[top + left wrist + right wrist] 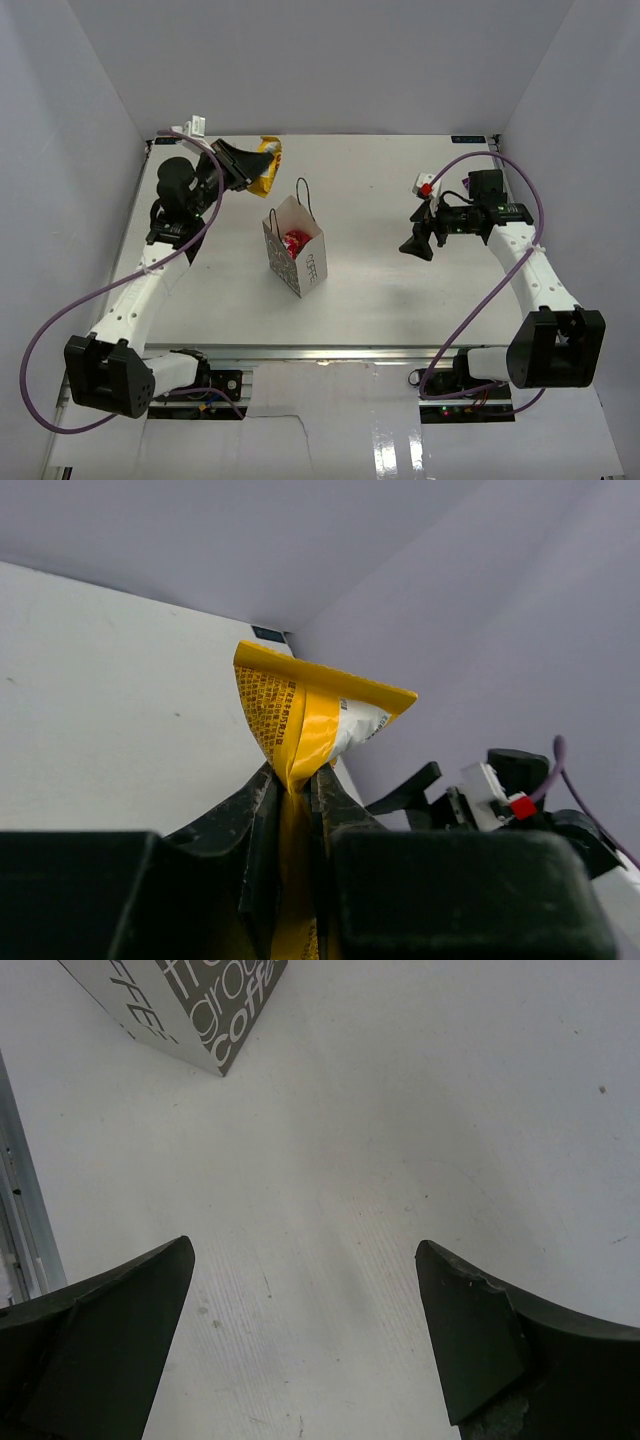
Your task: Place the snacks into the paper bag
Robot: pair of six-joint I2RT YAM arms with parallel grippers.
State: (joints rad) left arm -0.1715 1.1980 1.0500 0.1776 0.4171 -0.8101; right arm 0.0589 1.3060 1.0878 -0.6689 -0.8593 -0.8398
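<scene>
Now, left gripper [243, 166] [292, 780]: its two black fingers are pinched tight on a snack.
Snack in the pinch: a yellow wrapper [266, 165] [300, 705]. The middle of it is squeezed between the fingers, and it sticks out on both sides of them. It has tiny writing on it and a white patch on one side.
Where that snack is: at the far left part of the table [400, 290], close to the back wall [330, 60]. From the wrist camera it looks lifted up, not lying flat. It is well apart from the bag.
Paper bag [300, 265] [200, 1000]: it stands up straight near the middle of the table, a bit to the left. Its top is open. Thin black handles [303, 195] stick up from it. One side is grey with pale letters, and I can read "coffee" there.
Inside the bag: something red, a red pouch [295, 241], shows through the open top. I cannot see if more is under it.
Right gripper [418, 243] [303, 1247]: its fingers are spread wide apart with nothing between them. Only bare white table shows under it.
Where the right gripper is: on the right side of the table, pointing toward the bag but not touching it.
</scene>
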